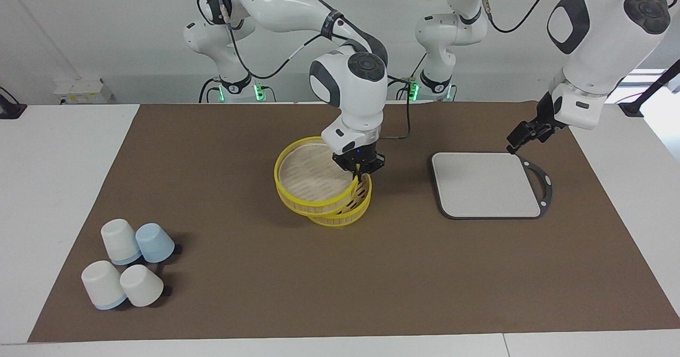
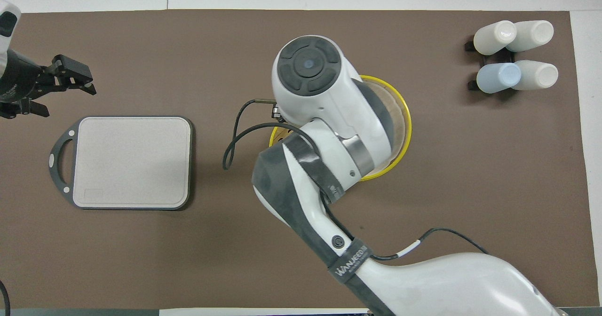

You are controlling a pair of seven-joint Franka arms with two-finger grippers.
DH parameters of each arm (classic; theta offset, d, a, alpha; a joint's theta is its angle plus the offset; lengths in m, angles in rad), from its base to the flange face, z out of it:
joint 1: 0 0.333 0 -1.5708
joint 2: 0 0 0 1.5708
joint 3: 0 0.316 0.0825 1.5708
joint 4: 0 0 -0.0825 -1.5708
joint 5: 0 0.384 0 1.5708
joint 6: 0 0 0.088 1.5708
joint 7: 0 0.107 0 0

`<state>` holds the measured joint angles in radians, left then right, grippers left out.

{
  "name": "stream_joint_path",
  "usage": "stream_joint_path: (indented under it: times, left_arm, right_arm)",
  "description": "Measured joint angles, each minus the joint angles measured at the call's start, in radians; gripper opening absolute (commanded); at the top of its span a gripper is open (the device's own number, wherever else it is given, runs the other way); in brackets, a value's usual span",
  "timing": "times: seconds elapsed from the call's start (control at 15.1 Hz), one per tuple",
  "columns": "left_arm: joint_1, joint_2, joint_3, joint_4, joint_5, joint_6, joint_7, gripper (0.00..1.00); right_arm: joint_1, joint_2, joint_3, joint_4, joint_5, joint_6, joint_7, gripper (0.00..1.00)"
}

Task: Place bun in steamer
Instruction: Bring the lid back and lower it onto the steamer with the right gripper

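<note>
Where the facing view looks down the table, the right gripper sits at the steamer, its fingers pinched on the yellow rim of the lid at the edge toward the left arm's end. Lid is tilted, that edge raised, and it overlaps the base tier below, whose slatted floor shows just under the gripper. Left gripper hangs over the corner of the grey board nearest the robots; whether its jaws are apart or together, cannot tell. Four upturned cups cluster toward the right arm's end, farther from the robots than the steamer. Bun not visible.

From overhead, the right arm covers most of the steamer; only a yellow arc of rim shows, and the gripper is hidden. Left gripper shows over bare mat just past the board, jaws apart here. Cups lie well apart from the steamer. Bun not seen here either.
</note>
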<state>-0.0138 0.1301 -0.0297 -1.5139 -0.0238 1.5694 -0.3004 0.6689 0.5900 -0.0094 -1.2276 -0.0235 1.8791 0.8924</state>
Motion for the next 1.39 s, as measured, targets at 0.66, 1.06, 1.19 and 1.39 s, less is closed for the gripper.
stream_joint_path:
  times: [0.66, 1.06, 1.19, 1.39]
  left_arm:
    - [0.045, -0.117, -0.005, -0.154, 0.0, -0.011, 0.142, 1.0]
    - [0.046, -0.122, -0.01, -0.161, 0.0, 0.0, 0.149, 1.0]
    - [0.048, -0.122, -0.01, -0.163, 0.0, 0.003, 0.149, 1.0]
    - [0.048, -0.122, -0.012, -0.165, 0.0, 0.006, 0.149, 1.0]
  right_arm:
    - [0.019, 0.022, -0.002, -0.073, 0.005, 0.167, 0.051, 0.0]
    - [0.023, -0.025, -0.001, -0.15, 0.005, 0.172, 0.051, 0.0]
    - [0.03, -0.03, -0.001, -0.159, 0.005, 0.173, 0.051, 0.0]
    - [0.049, -0.031, -0.001, -0.163, 0.003, 0.18, 0.051, 0.0]
